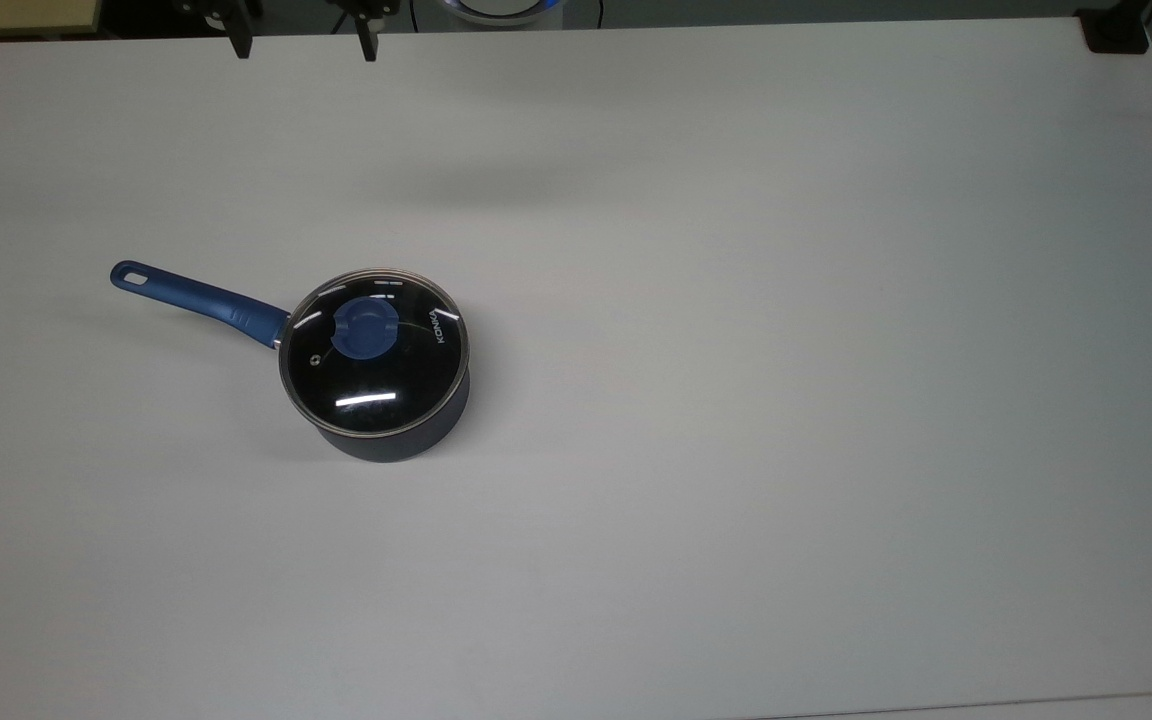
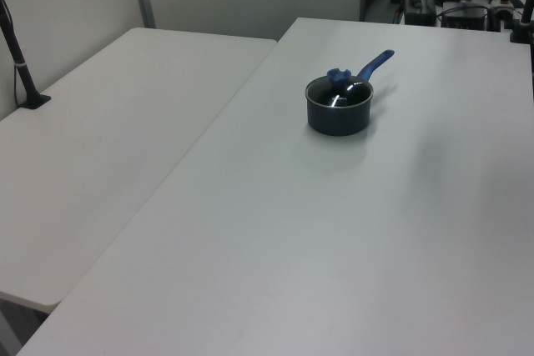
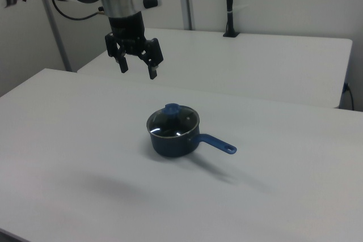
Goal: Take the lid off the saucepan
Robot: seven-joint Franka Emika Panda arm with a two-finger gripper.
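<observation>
The saucepan stands on the white table, dark with a long blue handle. Its glass lid sits flat on top, with a blue knob at the centre. My gripper hangs open in the air, well above the table and apart from the pan, up and to the left of it in the right view. Nothing is between its fingers.
A second white table adjoins along a seam in the left view. A black post is clamped on that table. Black clamps and equipment stand at the table's far edge in the top view. White tabletop stretches right of the pan.
</observation>
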